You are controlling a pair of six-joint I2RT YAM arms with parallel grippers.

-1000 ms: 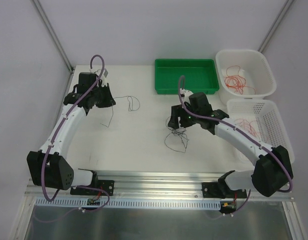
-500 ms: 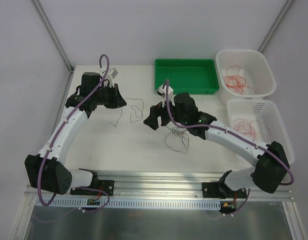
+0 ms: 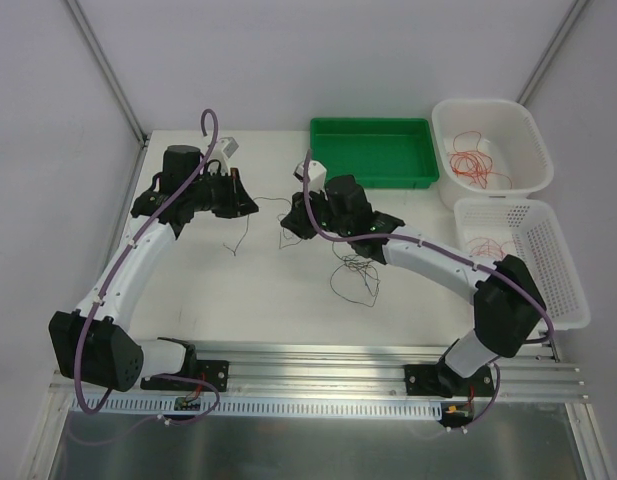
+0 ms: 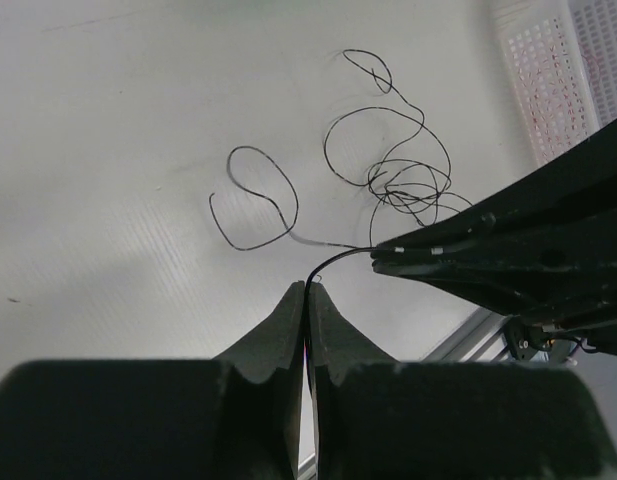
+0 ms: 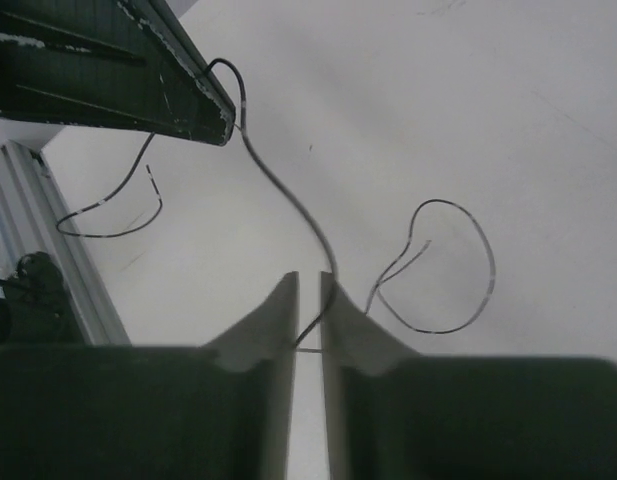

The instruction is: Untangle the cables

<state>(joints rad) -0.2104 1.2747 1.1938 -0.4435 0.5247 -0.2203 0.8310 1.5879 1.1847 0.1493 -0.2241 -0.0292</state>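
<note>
A thin black cable spans the short gap between my two grippers. My left gripper is shut on one end of the cable. My right gripper has come close on its right, and its jaws stand almost together with the same cable running between them. In the left wrist view the right gripper sits just beyond my own tips. A black tangle lies on the table under the right arm. A loose loop curls beside the right fingers.
A green tray stands at the back centre. To its right a white tub holds red cables. A white slotted basket with more red wire sits in front of it. The rail edge runs along the near side.
The right arm has swung left from the tangle up to the left gripper, and its jaws have closed on the black cable. The left gripper shifted slightly right, still gripping.
</note>
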